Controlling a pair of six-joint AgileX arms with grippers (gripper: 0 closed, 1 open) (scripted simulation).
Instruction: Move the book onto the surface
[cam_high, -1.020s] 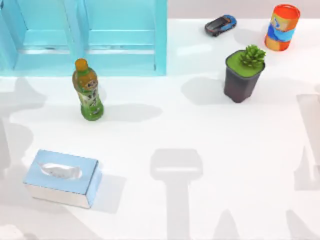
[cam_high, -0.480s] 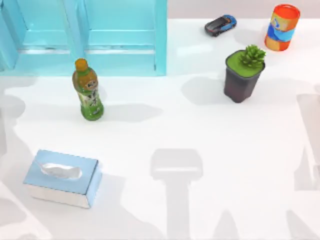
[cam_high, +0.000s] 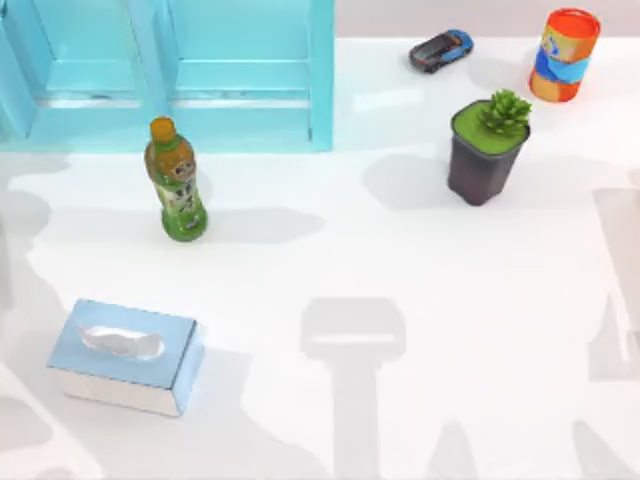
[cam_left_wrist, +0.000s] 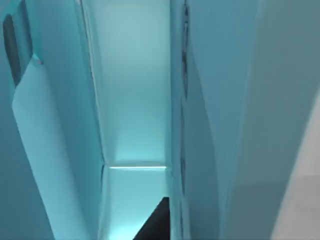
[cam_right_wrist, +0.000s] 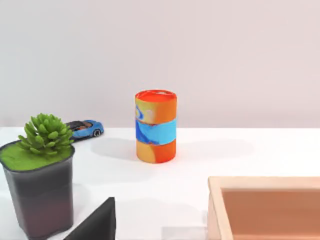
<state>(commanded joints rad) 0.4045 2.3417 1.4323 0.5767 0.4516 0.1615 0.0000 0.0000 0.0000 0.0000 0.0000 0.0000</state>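
Left arm, pincer state unclear, faces the turquoise shelf (cam_left_wrist: 135, 100); it should find the book before closing.

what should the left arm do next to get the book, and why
Probably ease the left gripper toward the paler blue slab with a reddish edge, likely the book, standing inside the turquoise shelf unit its wrist view looks into. The right gripper is parked facing the can.
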